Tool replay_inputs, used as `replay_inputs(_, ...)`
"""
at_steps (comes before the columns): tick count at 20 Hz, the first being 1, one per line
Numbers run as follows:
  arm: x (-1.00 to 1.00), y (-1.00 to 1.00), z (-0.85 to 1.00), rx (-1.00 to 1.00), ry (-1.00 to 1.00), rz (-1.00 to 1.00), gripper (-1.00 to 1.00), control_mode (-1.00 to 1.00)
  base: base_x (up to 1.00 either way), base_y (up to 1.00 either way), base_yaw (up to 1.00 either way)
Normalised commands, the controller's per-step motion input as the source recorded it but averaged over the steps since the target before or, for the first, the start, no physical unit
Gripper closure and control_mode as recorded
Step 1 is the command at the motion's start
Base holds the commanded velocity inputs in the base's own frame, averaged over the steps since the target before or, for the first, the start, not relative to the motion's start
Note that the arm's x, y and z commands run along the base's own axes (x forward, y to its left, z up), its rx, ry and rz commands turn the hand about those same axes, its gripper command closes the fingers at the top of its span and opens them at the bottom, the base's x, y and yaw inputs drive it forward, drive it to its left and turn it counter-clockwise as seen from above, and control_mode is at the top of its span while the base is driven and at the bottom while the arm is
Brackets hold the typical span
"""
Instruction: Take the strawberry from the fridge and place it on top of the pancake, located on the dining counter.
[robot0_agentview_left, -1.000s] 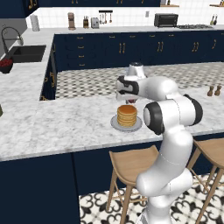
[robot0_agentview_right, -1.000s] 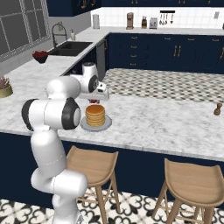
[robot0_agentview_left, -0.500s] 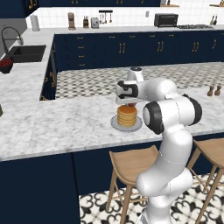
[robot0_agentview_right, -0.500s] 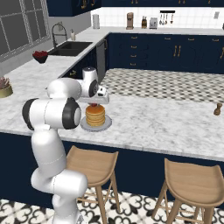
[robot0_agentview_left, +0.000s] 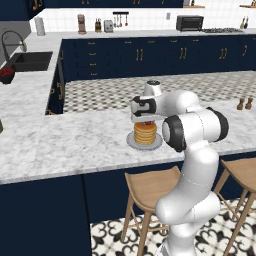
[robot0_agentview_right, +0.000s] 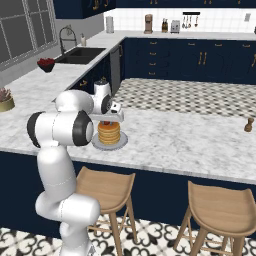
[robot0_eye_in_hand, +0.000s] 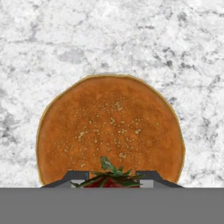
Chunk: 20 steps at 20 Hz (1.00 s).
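A white robot arm holds its gripper (robot0_agentview_left: 146, 121) directly above 1 stack of pancakes, the pancake (robot0_eye_in_hand: 110, 129), its 2 fingers (robot0_eye_in_hand: 74, 177) pinching 1 strawberry (robot0_eye_in_hand: 108, 177) between them so the fruit hangs, leaf end showing, just over the top cake. The stack sits on 1 pale plate (robot0_agentview_right: 120, 144) on the dining counter (robot0_agentview_right: 195, 145), straight below the fingers, which looks like the lineup for a drop. 2 wooden stools (robot0_agentview_right: 105, 187) stand under the counter edge.
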Motion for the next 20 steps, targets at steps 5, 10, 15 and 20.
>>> replay_inputs(5,0.0,0.0,-0.1,0.0,0.0,0.0,1.0,-1.0,0.0,0.0,0.0)
replay_inputs(10,0.0,0.0,-0.01,0.0,0.0,0.0,1.0,-1.0,0.0,0.0,0.0)
replay_inputs(15,-0.03,0.0,0.0,0.0,0.0,0.0,1.0,-1.0,0.0,0.0,0.0)
replay_inputs(20,-0.07,0.0,0.01,0.0,0.0,0.0,1.0,-1.0,0.0,0.0,0.0)
